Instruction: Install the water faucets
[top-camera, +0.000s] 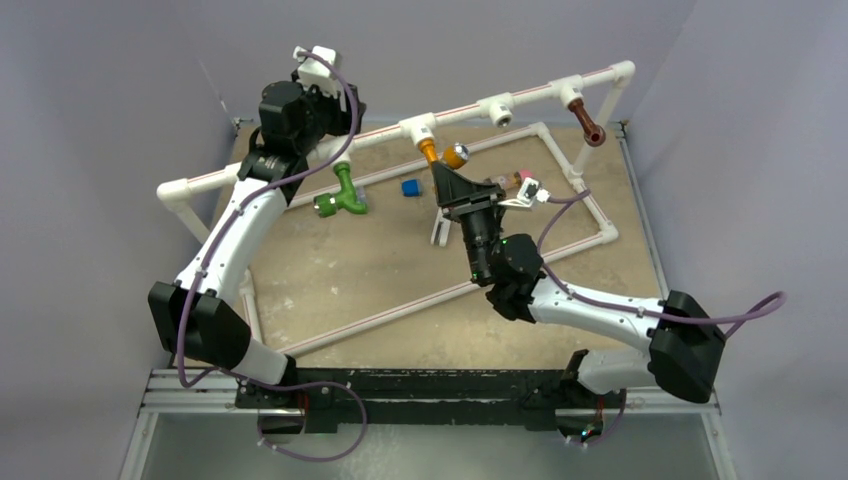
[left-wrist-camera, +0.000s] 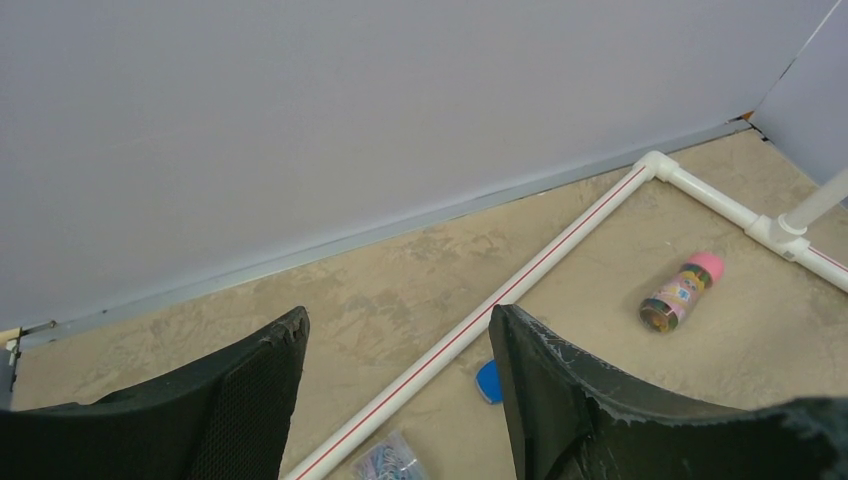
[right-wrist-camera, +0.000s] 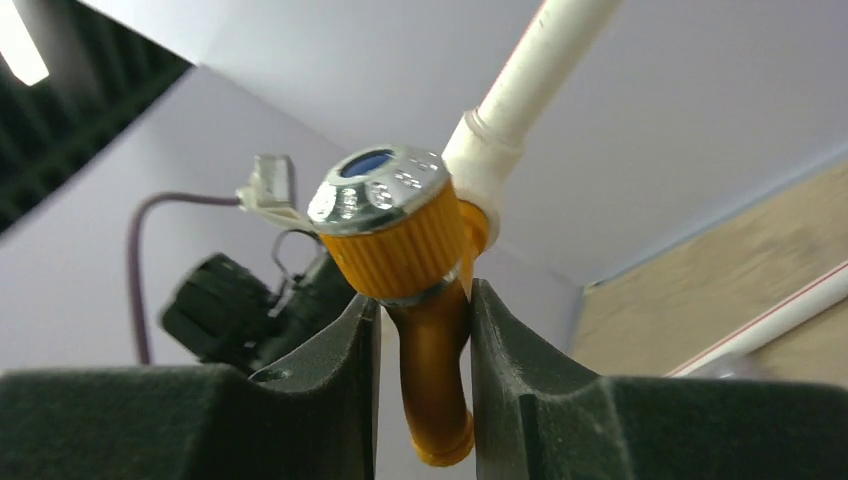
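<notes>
Soft, even light from above fills the top view; the table (top-camera: 380, 280) reads mid-bright, shadows on it are faint and soft-edged, and the picture is sharp throughout; the pale walls (top-camera: 450, 40) show no glare. In the left wrist view the left fingers (left-wrist-camera: 240, 410) are dark, close and slightly soft; the table and the pink-capped cylinder (left-wrist-camera: 682, 292) beyond are clear. In the right wrist view a bright lamp strip (right-wrist-camera: 20, 45) burns out at the top left; the orange faucet (right-wrist-camera: 432, 340) is crisp, its silver cap (right-wrist-camera: 385, 190) speckled with glare; the right fingers (right-wrist-camera: 320, 400) are near-black; the wall and table behind are blurred.
</notes>
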